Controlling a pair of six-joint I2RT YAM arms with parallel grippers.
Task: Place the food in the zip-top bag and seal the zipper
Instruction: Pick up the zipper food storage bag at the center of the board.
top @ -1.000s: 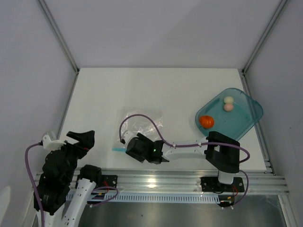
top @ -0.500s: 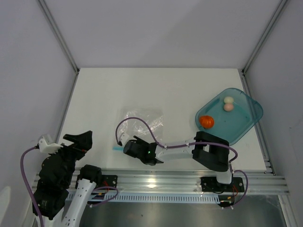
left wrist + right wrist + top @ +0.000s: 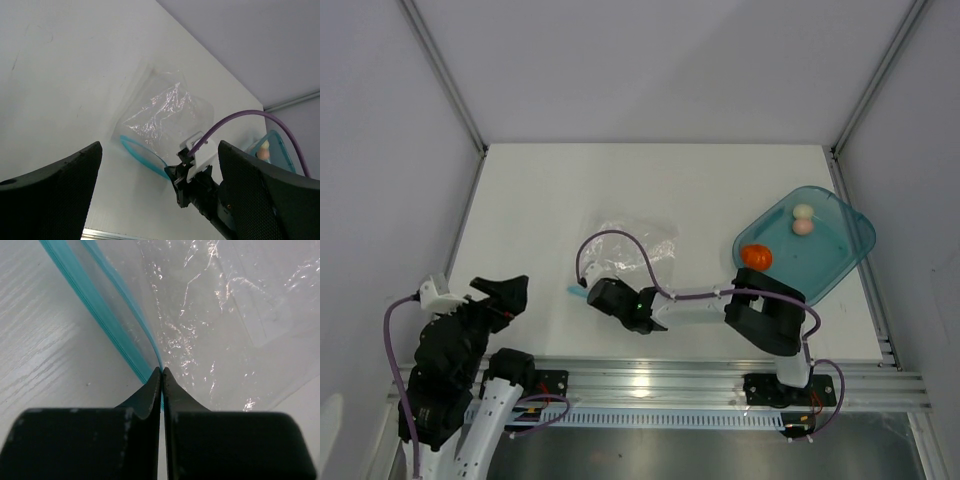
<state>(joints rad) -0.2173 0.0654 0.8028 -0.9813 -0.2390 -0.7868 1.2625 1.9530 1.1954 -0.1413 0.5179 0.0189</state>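
Meanwhile, at the near edge of the white tabletop (image 3: 540, 190), the right gripper (image 3: 588, 292) has pinched its fingers together on the zipper (image 3: 100, 315), the teal strip along the near-left edge of the zip-top bag (image 3: 630, 238). The wrist view shows the black fingertips meeting with the strip running in between them. The strip's two lips spread apart beyond the pinch, so the mouth looks to be standing open.

The left gripper (image 3: 510, 297) hangs spread wide at the near-left corner, well apart from the bag and holding nothing.

As for the task, the work appears barely begun. Three pieces of food sit on the teal plate (image 3: 840, 255) at the far right: the orange-red lump (image 3: 755, 257) at its near-left rim, two pale balls (image 3: 803, 218) farther back. Nothing is in the bag and the zipper is unsealed. Loading all three pieces and pressing the strip shut all remain.

Against a second ago, the right gripper, then partly open beside the strip, is now shut on it. The bag has slid a little away from the arms, the left arm has shifted slightly, and the food has not moved.
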